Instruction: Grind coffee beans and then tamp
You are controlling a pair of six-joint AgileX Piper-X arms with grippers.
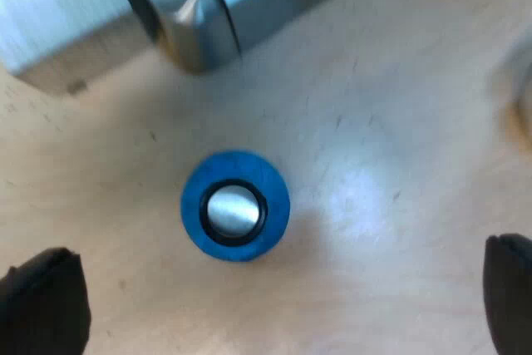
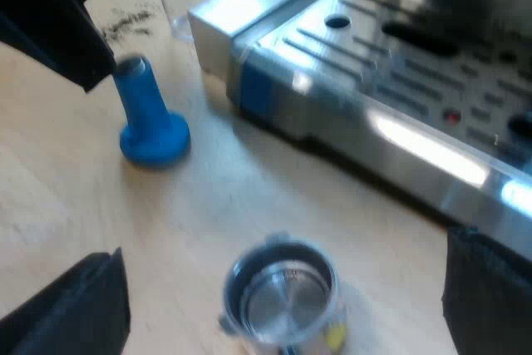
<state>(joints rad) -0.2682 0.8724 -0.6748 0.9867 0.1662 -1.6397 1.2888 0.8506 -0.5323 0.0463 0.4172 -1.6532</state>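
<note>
The left gripper point(image 1: 274, 305) hung spread wide above the upright blue tamper point(image 1: 235, 207), which stood on the desk point(image 1: 391, 164) near the machine point(image 1: 208, 14); stiff and probably weighty, it looked best taken by its narrow stem. The right gripper point(image 2: 278, 313), also wide, hovered over the holder point(image 2: 284, 288), whose basket showed bare metal, seemingly no grounds.

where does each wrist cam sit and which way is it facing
left wrist view: on the left arm, facing straight down on the upright blue tamper on the table; left pincer open, fingers wide either side.
right wrist view: on the right arm, facing slantwise down at the metal holder and espresso machine; right pincer open, fingers wide of the holder.
shared: the blue tamper by the machine's corner.
</note>
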